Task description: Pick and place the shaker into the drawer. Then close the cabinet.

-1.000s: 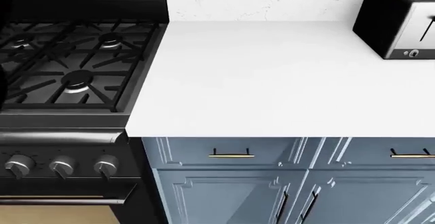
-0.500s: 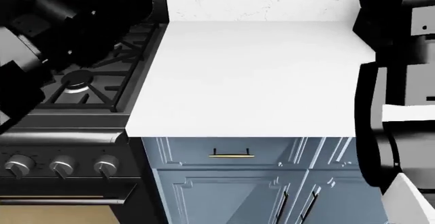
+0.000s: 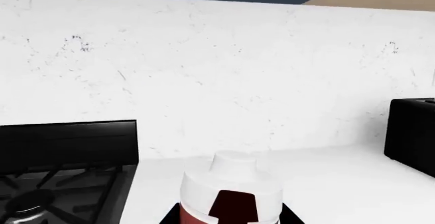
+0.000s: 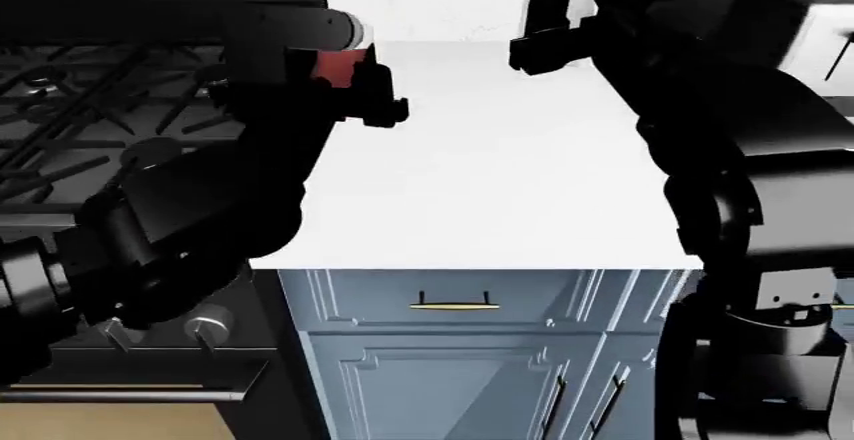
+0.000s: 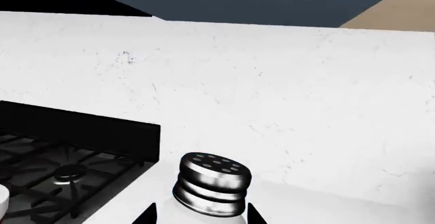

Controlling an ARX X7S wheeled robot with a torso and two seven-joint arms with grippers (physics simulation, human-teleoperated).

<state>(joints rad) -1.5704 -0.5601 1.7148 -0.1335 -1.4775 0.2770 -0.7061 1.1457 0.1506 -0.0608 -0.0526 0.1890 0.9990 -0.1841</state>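
The shaker (image 5: 211,183), clear glass with a perforated silver cap, stands upright between the fingertips of my right gripper (image 5: 200,216), which is shut on its body. In the head view that gripper (image 4: 550,30) hangs over the back of the white counter (image 4: 507,180), hiding most of the shaker. My left gripper (image 3: 231,215) is shut on a red and white bottle (image 3: 231,198) with a white lid, near the stove's edge (image 4: 334,65). The blue-grey cabinet (image 4: 441,380) is below. Its top drawer front (image 4: 454,305) with a brass handle is shut.
A black gas stove (image 4: 120,90) adjoins the counter on the left, with knobs low on its front. A black toaster (image 4: 814,0) sits at the back right. A white backsplash (image 3: 238,71) runs behind. My right arm (image 4: 747,210) covers the counter's right side.
A second ago the counter held only the toaster and no arm showed. Both arms have swung into the head view, bringing the bottle and the shaker with them.
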